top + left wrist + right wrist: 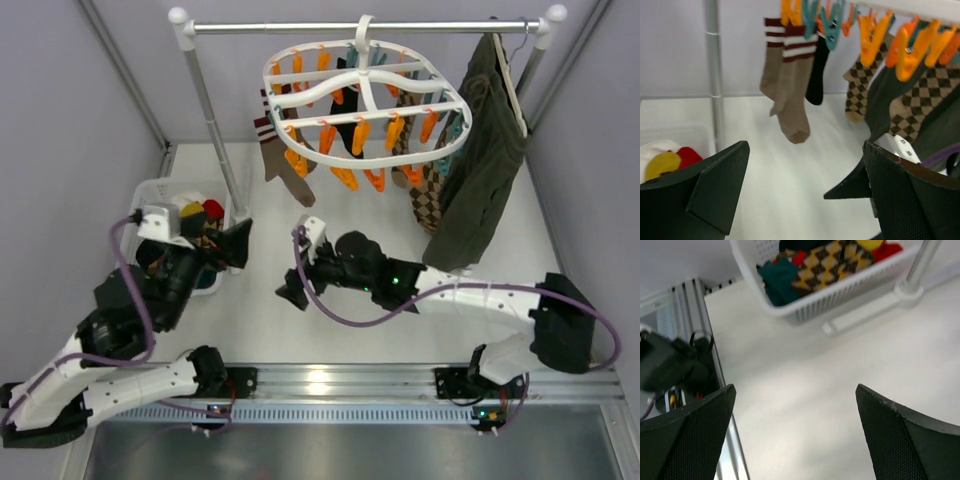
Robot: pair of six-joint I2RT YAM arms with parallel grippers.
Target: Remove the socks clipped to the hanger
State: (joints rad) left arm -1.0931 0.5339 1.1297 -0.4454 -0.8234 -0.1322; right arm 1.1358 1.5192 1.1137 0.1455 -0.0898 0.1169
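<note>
The white oval hanger (272,75) hangs by its hook from the rail, with orange and teal pegs (875,40). Two brown socks with maroon-white cuffs (280,160) hang at its left, also in the left wrist view (792,100). A black sock (816,75) hangs behind them. Argyle socks (430,195) hang at the right (857,92). My left gripper (238,245) is open and empty (805,150), low and left of the brown socks. My right gripper (293,290) is open and empty (795,390) over the table, pointing left.
A white basket (150,190) with loose socks stands at the left, also in the right wrist view (840,295). The rack's left post (215,130) stands beside it. A dark olive garment (480,170) hangs on the rail (300,27) at the right.
</note>
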